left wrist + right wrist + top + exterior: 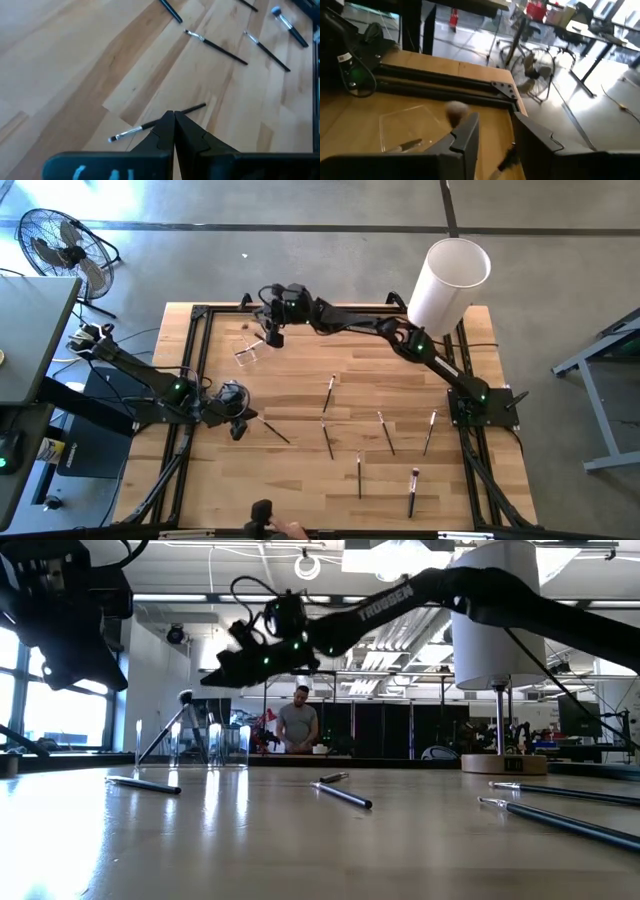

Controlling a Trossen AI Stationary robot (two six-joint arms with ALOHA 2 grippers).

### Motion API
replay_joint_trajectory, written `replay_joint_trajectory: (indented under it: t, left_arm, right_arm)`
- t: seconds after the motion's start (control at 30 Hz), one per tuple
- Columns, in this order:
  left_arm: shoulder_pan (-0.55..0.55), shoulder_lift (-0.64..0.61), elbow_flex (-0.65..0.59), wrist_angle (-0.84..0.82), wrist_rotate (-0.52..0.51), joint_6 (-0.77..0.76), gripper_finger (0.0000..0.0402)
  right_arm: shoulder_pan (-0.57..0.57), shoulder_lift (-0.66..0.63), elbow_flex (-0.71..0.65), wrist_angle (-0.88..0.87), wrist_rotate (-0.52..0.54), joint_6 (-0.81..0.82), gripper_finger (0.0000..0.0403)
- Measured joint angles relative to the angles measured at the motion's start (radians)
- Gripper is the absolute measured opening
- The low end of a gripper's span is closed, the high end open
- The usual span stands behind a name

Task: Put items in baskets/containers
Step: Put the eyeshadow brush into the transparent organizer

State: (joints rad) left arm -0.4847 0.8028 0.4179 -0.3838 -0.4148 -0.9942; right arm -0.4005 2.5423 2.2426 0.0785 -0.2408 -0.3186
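Note:
Several thin dark makeup brushes (385, 432) lie flat on the wooden table. The clear cup (248, 352) stands near the far left corner. One brush with a round head (165, 735) leans in it, head up. My right gripper (272, 335) hovers open just above the cup (410, 130); the fluffy brush head (455, 111) shows beside one finger, and I cannot tell whether they touch. My left gripper (173, 117) is shut and raised over a brush (145, 126) lying on the table near the left edge (275, 430).
A tall white cylinder on a round wooden base (448, 280) stands at the far right corner. A black frame (200, 315) rims the table. More brushes lie at mid-table (330, 390) and near the front (413, 490). A person (298, 725) stands far behind the table.

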Motion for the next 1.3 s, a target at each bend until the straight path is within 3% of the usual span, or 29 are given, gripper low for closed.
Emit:
replay_joint_trajectory:
  t: [0.2, 0.33, 0.4, 0.5, 0.67, 0.83, 1.1, 1.3]
  left_arm:
    - [0.0, 0.0, 0.0, 0.0, 0.021, 0.002, 0.0]
    - [0.0, 0.0, 0.0, 0.001, 0.046, -0.031, 0.0]
    - [0.0, 0.0, 0.0, 0.002, 0.047, -0.035, 0.0]
    - [0.0, 0.0, 0.0, 0.02, 0.042, -0.035, 0.0]
    - [0.0, 0.0, 0.0, 0.054, 0.028, -0.046, 0.0]
    - [0.0, 0.0, 0.013, 0.051, 0.003, -0.135, 0.0]
    - [0.0, 0.153, 0.146, -0.003, -0.045, -0.264, 0.0]
    - [0.0, 0.4, 0.355, -0.154, -0.06, -0.503, 0.0]
  right_arm:
    - [0.017, -0.178, 0.003, -0.426, 0.121, 0.144, 0.0131]
    - [0.043, -0.274, -0.001, -0.771, 0.144, 0.301, 0.0091]
    - [0.066, -0.316, -0.058, -0.849, 0.146, 0.344, 0.0054]
    - [0.127, -0.411, -0.27, -0.807, 0.204, 0.402, 0.0009]
    - [0.249, -0.664, -0.723, -0.544, 0.332, 0.605, 0.0022]
    - [0.369, -0.923, -1.11, -0.4, 0.447, 0.818, 0.0003]
    - [0.49, -1.261, -1.512, -0.385, 0.569, 1.087, 0.0002]
    - [0.525, -1.418, -1.693, -0.388, 0.515, 1.125, 0.0001]
